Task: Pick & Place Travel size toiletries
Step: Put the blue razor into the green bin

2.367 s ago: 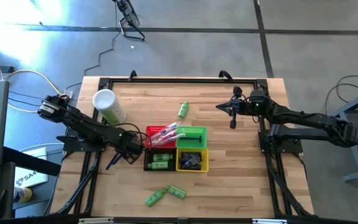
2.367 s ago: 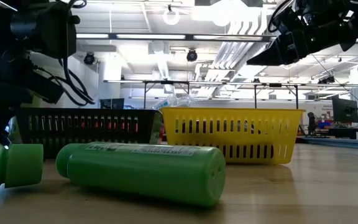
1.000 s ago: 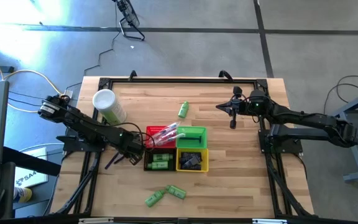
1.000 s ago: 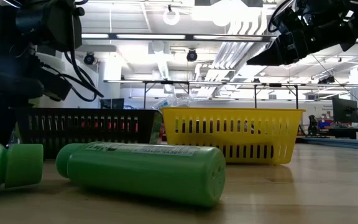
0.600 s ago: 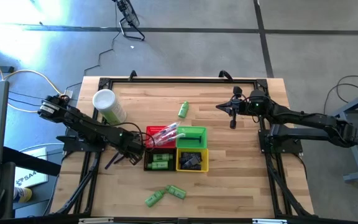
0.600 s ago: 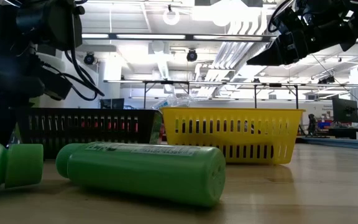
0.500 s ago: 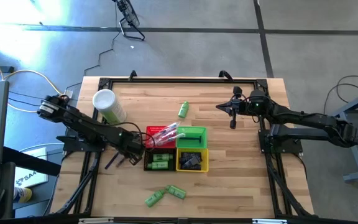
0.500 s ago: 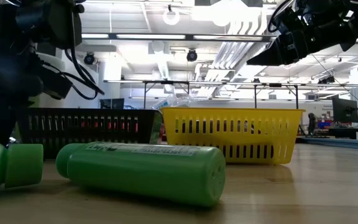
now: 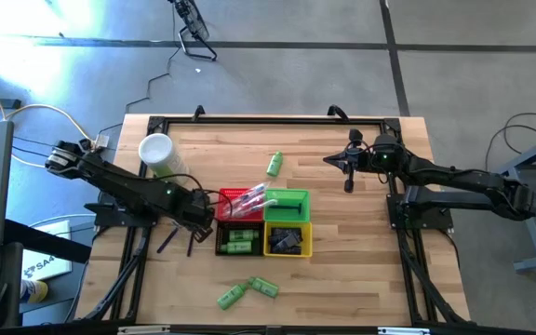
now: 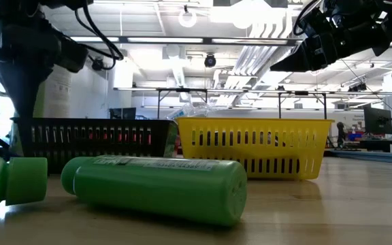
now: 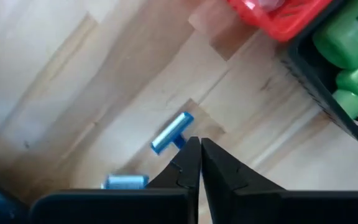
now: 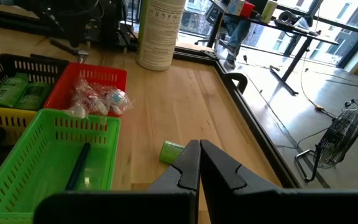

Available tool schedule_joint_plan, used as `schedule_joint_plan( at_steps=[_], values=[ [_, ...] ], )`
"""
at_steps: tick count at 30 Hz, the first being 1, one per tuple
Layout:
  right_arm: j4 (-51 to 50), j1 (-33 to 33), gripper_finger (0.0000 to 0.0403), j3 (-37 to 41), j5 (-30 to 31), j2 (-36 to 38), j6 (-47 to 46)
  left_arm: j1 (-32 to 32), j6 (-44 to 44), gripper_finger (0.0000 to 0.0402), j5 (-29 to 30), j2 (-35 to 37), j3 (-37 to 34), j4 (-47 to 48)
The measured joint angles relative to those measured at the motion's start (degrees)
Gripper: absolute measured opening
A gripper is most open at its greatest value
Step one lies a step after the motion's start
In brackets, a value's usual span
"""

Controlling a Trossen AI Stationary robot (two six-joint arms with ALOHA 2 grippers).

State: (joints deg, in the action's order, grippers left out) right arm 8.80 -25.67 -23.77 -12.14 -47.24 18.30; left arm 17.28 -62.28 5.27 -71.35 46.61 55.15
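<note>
My left gripper [image 11: 199, 147] hangs just left of the black basket [image 9: 238, 240], shut on the handle of a slim blue T-headed stick [image 11: 171, 132], which shows as a dark stick [image 9: 191, 244] from above. A second blue stick [image 11: 124, 182] lies on the wood beside it, also dark [image 9: 167, 242] in the high view. Green mini bottles lie loose: one at the back [image 9: 274, 165], two near the front [image 9: 232, 296] [image 9: 263, 287], the nearer ones filling the low view [image 10: 155, 187]. My right gripper [image 9: 347, 179] waits shut above the table's back right, holding nothing.
Four small baskets sit together mid-table: red [image 9: 240, 199], green [image 9: 288, 206], black and yellow [image 9: 288, 240]. A dark tube [image 12: 78, 165] lies in the green basket [image 12: 61, 143]. A large white tub stands at the back left. A black frame borders the table.
The left arm has risen away from the table top. Its jaws closed. The right arm has not moved.
</note>
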Motion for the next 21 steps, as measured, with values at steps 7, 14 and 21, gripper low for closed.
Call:
schedule_joint_plan(
  at_steps=[7,14,21],
  values=[
    [-0.05,0.00,0.0003,-0.02,0.00,0.00,-0.01,0.00,-1.49,0.0010,-1.66,0.02,-0.13,-0.19],
    [-0.39,0.02,0.0003,-0.02,0.00,0.00,-0.01,0.00,-3.76,0.0010,-1.68,0.02,-0.15,0.56],
    [-0.39,0.02,0.0003,-0.02,-0.01,0.00,-0.01,0.00,-6.98,0.0061,-1.70,0.02,-0.17,0.69]
  ],
)
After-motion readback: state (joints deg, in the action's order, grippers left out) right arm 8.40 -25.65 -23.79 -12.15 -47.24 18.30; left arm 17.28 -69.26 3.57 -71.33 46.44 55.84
